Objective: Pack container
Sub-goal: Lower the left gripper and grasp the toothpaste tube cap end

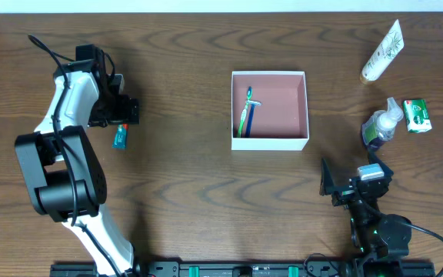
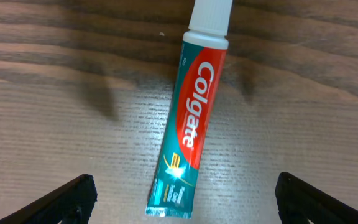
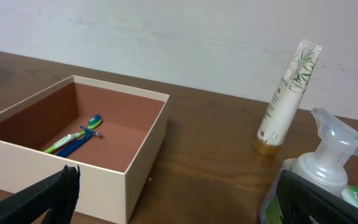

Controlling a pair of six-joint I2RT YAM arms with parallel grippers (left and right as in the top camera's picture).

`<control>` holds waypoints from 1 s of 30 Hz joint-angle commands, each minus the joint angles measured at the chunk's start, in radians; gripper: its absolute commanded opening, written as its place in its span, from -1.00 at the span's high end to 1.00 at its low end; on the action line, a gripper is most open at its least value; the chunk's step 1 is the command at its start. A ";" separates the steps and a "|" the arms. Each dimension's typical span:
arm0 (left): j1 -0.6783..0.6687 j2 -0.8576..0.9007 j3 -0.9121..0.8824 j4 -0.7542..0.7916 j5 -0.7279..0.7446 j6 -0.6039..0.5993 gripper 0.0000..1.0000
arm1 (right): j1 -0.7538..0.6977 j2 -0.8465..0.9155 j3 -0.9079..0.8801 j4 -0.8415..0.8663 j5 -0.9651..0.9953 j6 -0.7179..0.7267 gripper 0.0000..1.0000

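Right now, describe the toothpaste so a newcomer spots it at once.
From the white box mid-table, look left to the left gripper. The toothpaste lies flat beside it. It alone is teal and red, white-capped; the far-right tube is cream.

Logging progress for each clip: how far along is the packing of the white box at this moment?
Early. Done: a toothbrush and a razor lie in the container. In hand: nothing gripped; the left gripper hangs open over the toothpaste on the table, apparently next. The right gripper is open, holding nothing. Left: toothpaste, cream tube, pump bottle and green soap box are all outside.
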 commanded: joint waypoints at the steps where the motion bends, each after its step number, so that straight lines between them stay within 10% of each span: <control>1: 0.005 0.010 -0.006 0.009 0.003 0.010 -0.86 | 0.007 -0.002 -0.002 -0.004 -0.010 -0.006 -0.98; 30: 0.006 0.063 -0.006 0.031 0.008 0.009 -0.86 | 0.007 -0.002 -0.002 -0.004 -0.010 -0.006 -0.99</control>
